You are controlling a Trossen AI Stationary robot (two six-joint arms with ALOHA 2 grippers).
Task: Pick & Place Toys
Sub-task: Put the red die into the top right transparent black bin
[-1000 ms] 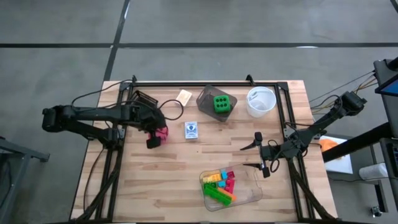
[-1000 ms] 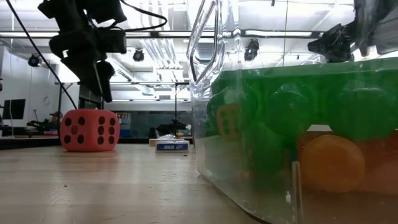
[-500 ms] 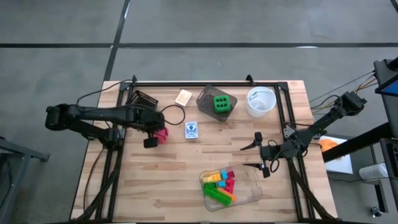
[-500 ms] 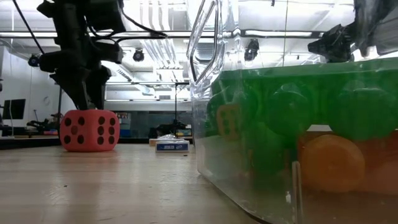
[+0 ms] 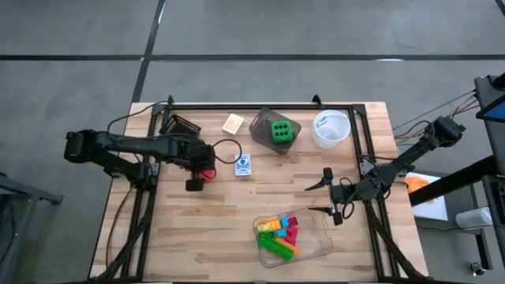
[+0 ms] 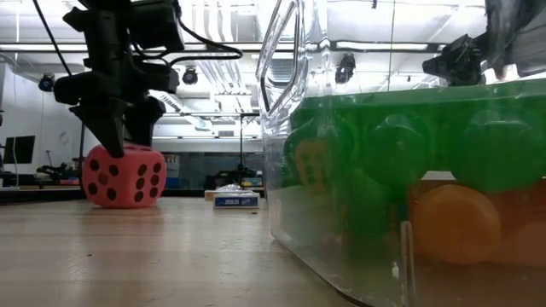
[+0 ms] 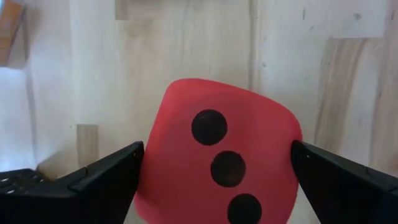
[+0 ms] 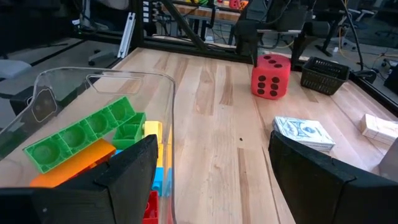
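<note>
On the left of the counter (image 5: 237,221), the left hand (image 5: 199,172) is down over the pink-red die (image 5: 207,171), its fingers spread wide with one on each side of the die; the wrist view shows the die between them, three black dots up, and whether the fingers press on it cannot be told. Behind the hand sits a small black basket (image 5: 181,125). Next comes the tan block (image 5: 233,122) near the far edge, and nearer the middle the white-blue card pack (image 5: 243,165), lying flat. A grey bin (image 5: 263,126) holds the green die (image 5: 280,131). Toward the near edge, the clear plastic tray (image 5: 317,246) holds the bricks (image 5: 278,236): green, yellow, pink, orange and teal, piled together. The white round bowl (image 5: 331,128) stands by the far edge. The right hand (image 5: 332,198) hovers open and empty just beside the tray.
</note>
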